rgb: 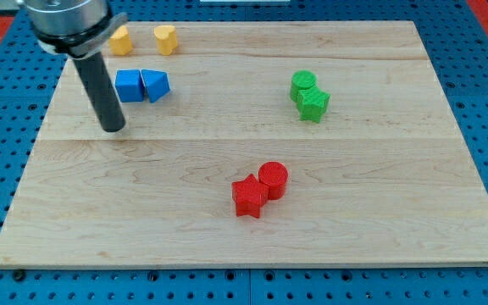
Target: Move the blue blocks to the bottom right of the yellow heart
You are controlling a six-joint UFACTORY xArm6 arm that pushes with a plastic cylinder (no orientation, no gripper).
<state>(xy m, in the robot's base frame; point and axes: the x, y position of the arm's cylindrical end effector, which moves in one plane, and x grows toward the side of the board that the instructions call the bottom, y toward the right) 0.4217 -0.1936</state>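
A pale wooden tabletop (227, 229) is seen from above and slightly in front, resting on a blue perforated base (481, 76). A straight dark rod descends from a metal mount at the tabletop's upper left corner, and my tip (113, 129) is planted on the wood near the left edge. No jaws are carried, so nothing is spread, pressed together or pinched; nothing is held, and the tip is touching no block.

Two blue blocks are found just up and to the right of the tip, close to it but apart from it. A blue cube (129, 85) sits nearer the rod, and a blue wedge-like block (156, 85) is pressed against the cube's right side.

Near the top edge, above the blue pair, two yellow blocks are placed. The yellow heart (166, 38) lies to the right, and a yellow block (120, 40) of unclear shape lies to the left, partly hidden by the rod's mount.

Toward the right half, a green cylinder (303, 84) and a green star (313, 104) are touching. Below the centre, a red star (249, 196) and a red cylinder (273, 180) are touching.

Bare wood is left between the blue pair and the green pair, directly below and right of the yellow heart. Bare wood also runs along the whole bottom edge and the right edge.
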